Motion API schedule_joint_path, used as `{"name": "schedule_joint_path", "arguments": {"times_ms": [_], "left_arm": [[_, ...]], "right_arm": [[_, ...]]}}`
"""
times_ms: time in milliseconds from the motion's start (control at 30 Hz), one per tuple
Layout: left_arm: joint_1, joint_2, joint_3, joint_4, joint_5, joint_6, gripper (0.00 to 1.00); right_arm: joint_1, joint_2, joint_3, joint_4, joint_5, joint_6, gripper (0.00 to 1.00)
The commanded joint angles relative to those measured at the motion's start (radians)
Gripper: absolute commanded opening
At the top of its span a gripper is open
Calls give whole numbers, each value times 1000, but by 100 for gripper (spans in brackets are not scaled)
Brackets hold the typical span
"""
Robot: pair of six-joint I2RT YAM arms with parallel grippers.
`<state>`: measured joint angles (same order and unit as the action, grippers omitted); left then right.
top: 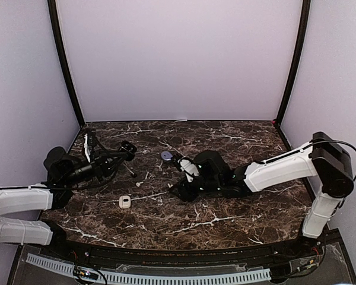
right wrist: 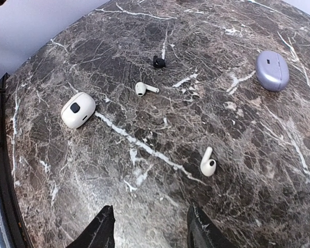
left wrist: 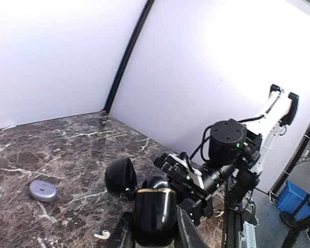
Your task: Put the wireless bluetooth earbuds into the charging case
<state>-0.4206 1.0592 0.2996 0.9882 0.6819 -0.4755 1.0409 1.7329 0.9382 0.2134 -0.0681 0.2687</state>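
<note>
At the bottom edge of the right wrist view, my right gripper [right wrist: 150, 209] hangs over the dark brown marble table [right wrist: 258, 170] with its two black fingers [right wrist: 101, 230] spread apart and nothing between them. Just beyond the right-hand finger, right of centre, a white earbud with a short stem [right wrist: 208, 163] lies on the stone. Further up, in the left half, sits a closed white rounded charging case [right wrist: 78, 109]. To its right is a second white stemmed earbud [right wrist: 144, 88], and above that, near the top centre, a small black earbud [right wrist: 158, 62]. At the upper right lies a closed lavender oval case [right wrist: 272, 70]. All of these lie loose on the table, apart from one another. At the bottom centre of the left wrist view, my left gripper [left wrist: 156, 230] is clamped on a glossy black charging case [left wrist: 155, 206] with a gold rim. Its lid [left wrist: 119, 178] is swung open to the left, and I cannot tell whether anything sits inside. Behind it, right of centre, my right arm [left wrist: 225, 142] reaches in. From above, my left gripper sits at the middle left of the frame and my right gripper at the centre. The lavender oval case lies just to the upper left of my right gripper.
</note>
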Motion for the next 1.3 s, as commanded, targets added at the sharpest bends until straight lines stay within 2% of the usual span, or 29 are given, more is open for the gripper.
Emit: {"name": "schedule_joint_path", "arguments": {"times_ms": [0,100,333,567,733,1000,1267], "left_arm": [[23,-81,1,-233,-181,33,0],[31,-127,11,-326,-245,29,0],[41,-333,86,-633,-496,26,0],[45,-441,169,-815,-566,55,0],[45,-467,211,-885,-583,77,0],[45,-494,211,-887,-575,87,0],[46,-510,196,-890,-575,86,0]], "right_arm": [[48,87,109,100,89,-7,49],[66,159,167,116,94,-12,51],[86,348,375,87,127,-19,58],[88,553,676,-52,235,-38,65],[82,663,828,-122,295,-46,68],[42,803,1046,-258,257,-9,68],[33,875,1140,-303,256,2,61]]}}
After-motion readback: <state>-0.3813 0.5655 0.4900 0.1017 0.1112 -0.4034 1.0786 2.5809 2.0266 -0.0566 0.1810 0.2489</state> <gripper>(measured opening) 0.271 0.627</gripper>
